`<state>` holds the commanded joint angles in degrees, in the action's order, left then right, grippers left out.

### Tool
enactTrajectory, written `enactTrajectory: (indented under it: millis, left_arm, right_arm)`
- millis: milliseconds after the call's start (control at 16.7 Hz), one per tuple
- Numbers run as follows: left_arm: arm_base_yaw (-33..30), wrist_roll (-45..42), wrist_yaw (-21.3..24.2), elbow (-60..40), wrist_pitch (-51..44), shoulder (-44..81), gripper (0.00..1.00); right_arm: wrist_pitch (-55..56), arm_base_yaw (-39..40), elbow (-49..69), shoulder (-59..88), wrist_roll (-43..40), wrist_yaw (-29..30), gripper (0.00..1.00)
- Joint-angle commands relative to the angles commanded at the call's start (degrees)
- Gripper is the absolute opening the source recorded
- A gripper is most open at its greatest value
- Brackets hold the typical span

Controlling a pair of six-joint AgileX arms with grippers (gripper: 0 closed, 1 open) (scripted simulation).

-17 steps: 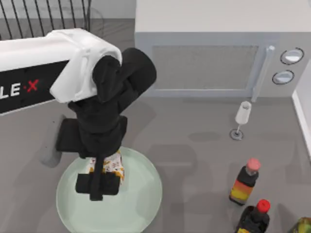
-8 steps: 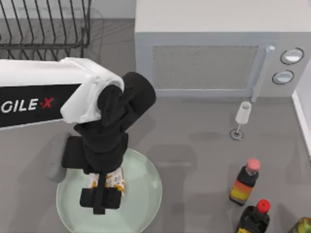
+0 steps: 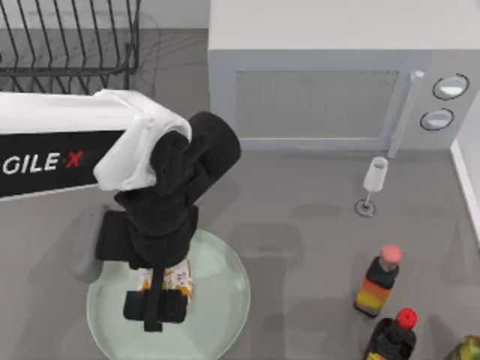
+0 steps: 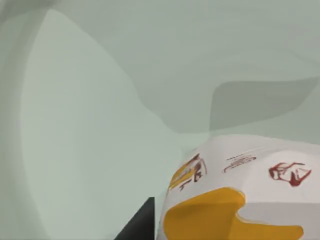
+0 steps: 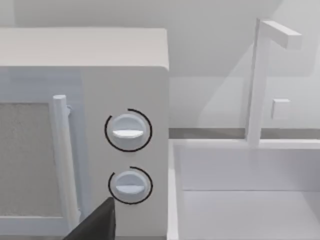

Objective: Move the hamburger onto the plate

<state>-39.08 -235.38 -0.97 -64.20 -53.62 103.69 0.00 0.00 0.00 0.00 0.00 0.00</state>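
Left tool (image 3: 166,289) grips hamburger (image 3: 178,278) over plate (image 3: 217,300), inside its rim.

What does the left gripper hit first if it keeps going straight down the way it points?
Likely the plate. The left gripper points down over it, with the hamburger at its fingers; the burger's base would probably touch first, though the remaining gap is unclear.

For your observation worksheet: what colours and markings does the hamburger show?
The hamburger is whitish with orange-yellow patches and small red printed marks, best seen in the left wrist view.
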Motion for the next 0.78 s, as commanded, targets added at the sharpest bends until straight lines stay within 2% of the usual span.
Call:
enactTrajectory:
  millis: [420,780]
  left_arm:
    - [0.0,0.0,0.0,0.0,0.0,0.0,0.98]
    - [0.0,0.0,0.0,0.0,0.0,0.0,1.0]
  right_arm:
    - [0.0,0.0,0.0,0.0,0.0,0.0,1.0]
    - [0.0,0.0,0.0,0.0,0.0,0.0,1.0]
